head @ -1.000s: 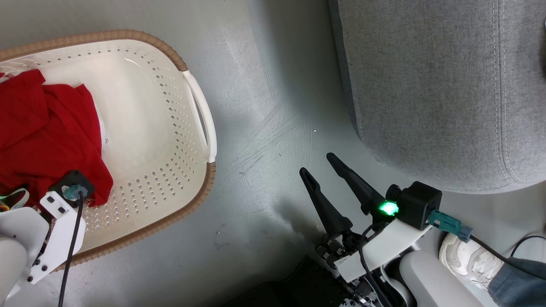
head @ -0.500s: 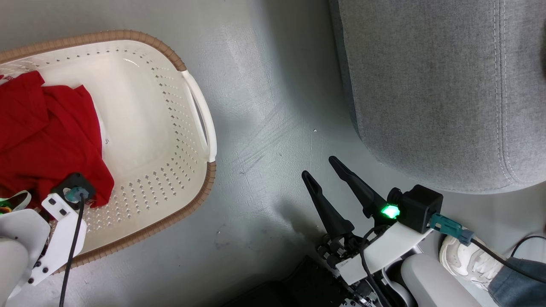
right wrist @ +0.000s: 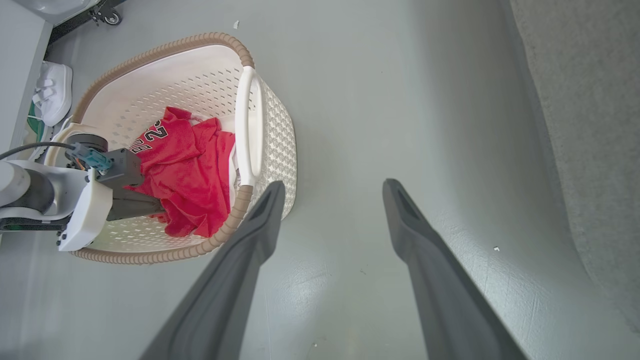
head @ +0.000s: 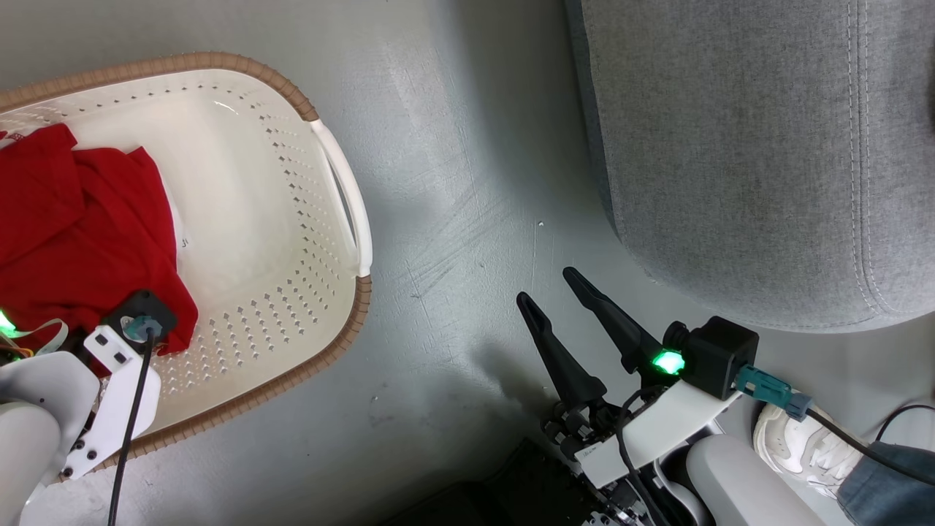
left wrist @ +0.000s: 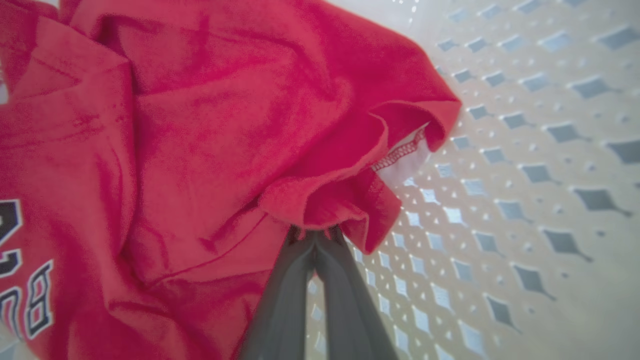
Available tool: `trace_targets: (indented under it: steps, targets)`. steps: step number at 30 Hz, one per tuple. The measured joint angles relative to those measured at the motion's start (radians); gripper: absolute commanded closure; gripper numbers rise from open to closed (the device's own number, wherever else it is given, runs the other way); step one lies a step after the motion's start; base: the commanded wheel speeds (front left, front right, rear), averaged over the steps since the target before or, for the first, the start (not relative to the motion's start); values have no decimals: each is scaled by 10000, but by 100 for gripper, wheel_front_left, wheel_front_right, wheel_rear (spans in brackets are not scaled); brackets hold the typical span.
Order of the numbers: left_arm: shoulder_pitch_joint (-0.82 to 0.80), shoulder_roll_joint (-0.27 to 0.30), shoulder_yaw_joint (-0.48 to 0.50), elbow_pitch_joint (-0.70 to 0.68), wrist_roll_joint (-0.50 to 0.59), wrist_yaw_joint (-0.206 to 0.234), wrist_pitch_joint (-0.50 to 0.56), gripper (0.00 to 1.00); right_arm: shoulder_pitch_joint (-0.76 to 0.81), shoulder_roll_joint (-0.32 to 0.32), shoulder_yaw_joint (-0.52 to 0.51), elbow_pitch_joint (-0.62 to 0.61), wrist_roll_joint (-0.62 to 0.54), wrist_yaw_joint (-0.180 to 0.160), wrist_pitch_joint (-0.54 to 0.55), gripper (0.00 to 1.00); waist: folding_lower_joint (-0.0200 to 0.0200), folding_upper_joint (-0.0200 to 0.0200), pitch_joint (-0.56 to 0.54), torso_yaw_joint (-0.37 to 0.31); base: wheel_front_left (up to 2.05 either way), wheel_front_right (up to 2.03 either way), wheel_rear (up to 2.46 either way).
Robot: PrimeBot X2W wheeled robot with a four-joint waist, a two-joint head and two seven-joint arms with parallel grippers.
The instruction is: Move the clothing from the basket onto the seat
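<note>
Pinching a fold of the red clothing (left wrist: pixel 200 125), the left gripper (left wrist: pixel 315 235) has its 2 fingers pressed together, w/ fabric bunched at the tips, low inside the basket (head: pixel 321 351). Clothing lies crumpled in the basket's left half in the head view. Dark, white-edged lettering shows on 1 piece. The basket's right half shows its white perforated wall & handle. Basket sits on the grey floor (head: pixel 467 183), well apart from the seat (head: pixel 730 146) at upper right. Right gripper (head: pixel 548 285) hangs over the floor btwn basket & seat, fingers wide apart, holding nothing. A white shoe (head: pixel 796 438) w/ a denim cuff shows beside the right arm.
</note>
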Motion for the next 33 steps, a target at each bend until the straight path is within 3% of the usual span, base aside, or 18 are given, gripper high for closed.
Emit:
trace_targets:
  steps: [18,33]
  targets:
    - [-82,-12,211,-134,-263,8,-290,100,-207,0,-109,40,12,0,0,0,0,0,-202,43,0,0,0]
    - [-87,-453,320,-583,-464,109,-984,100,-745,-4,-872,397,-109,0,0,0,0,0,-605,545,0,0,0]
